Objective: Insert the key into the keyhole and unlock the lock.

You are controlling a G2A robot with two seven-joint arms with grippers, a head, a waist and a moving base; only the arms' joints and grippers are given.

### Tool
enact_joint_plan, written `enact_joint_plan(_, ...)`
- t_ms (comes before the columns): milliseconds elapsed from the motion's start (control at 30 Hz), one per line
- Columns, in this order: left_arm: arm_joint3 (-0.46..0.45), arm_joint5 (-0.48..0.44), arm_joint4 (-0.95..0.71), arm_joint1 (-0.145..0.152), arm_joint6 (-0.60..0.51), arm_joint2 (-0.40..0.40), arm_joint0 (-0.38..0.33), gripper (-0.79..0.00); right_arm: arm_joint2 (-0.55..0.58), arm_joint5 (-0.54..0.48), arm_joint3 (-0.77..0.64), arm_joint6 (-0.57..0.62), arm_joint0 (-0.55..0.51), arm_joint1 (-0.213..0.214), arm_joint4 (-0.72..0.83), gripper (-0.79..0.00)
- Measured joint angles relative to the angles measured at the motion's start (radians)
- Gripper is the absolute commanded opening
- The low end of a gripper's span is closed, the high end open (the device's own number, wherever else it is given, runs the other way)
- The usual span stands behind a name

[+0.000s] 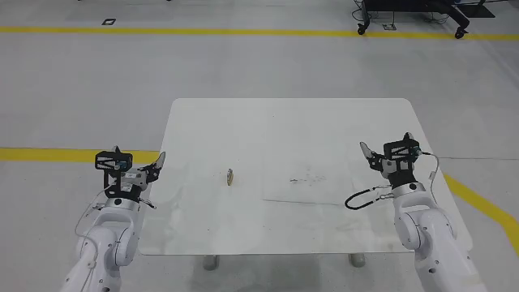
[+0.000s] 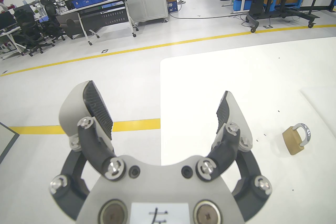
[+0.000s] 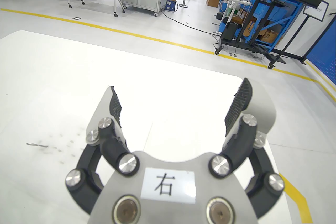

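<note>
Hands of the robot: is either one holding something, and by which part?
Nothing is held. The left hand and right hand are open and empty; the padlock and key lie on the table.

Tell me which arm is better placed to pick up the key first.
Right, probably. The key lies nearer the right tool, which is open and empty; the left tool, also open, sits closer to the lock.
</note>
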Motion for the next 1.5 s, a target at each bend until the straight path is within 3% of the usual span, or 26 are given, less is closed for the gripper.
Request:
enact_joint_plan(200, 0.000, 0.000, 0.000, 0.000, 0.000, 0.000, 0.000, 0.000, -0.023, -0.019, 0.004, 0.012, 0.016, 0.000, -0.033, 0.000)
enact_joint_plan(500, 0.000, 0.000, 0.000, 0.000, 0.000, 0.000, 0.000, 0.000, -0.186, -0.323, 0.116, 0.138, 0.184, -0.003, -0.063, 0.000)
enact_joint_plan(800, 0.000, 0.000, 0.000, 0.000, 0.000, 0.000, 0.000, 0.000, -0.191, -0.317, 0.112, 0.128, 0.185, -0.002, -0.061, 0.000)
enact_joint_plan(900, 0.000, 0.000, 0.000, 0.000, 0.000, 0.000, 0.000, 0.000, -0.198, -0.464, 0.181, 0.056, 0.227, 0.008, -0.013, 0.000)
enact_joint_plan(1033, 0.000, 0.000, 0.000, 0.000, 0.000, 0.000, 0.000, 0.000, -0.238, -0.818, 0.353, 0.006, 0.334, 0.016, 0.003, 0.000)
enact_joint_plan(1133, 0.000, 0.000, 0.000, 0.000, 0.000, 0.000, 0.000, 0.000, -0.305, -0.998, 0.431, 0.003, 0.414, 0.021, -0.081, 0.000)
enact_joint_plan(1267, 0.000, 0.000, 0.000, 0.000, 0.000, 0.000, 0.000, 0.000, -0.441, -1.014, 0.485, -0.049, 0.486, 0.032, -0.204, 0.000)
enact_joint_plan(1333, 0.000, 0.000, 0.000, 0.000, 0.000, 0.000, 0.000, 0.000, -0.497, -1.012, 0.539, -0.083, 0.529, 0.037, -0.228, -0.409)
enact_joint_plan(1433, 0.000, 0.000, 0.000, 0.000, 0.000, 0.000, 0.000, 0.000, -0.558, -1.012, 0.609, -0.118, 0.585, 0.040, -0.237, -0.542)
enact_joint_plan(1500, 0.000, 0.000, 0.000, 0.000, 0.000, 0.000, 0.000, 0.000, -0.586, -1.012, 0.640, -0.129, 0.614, 0.042, -0.249, -0.573)
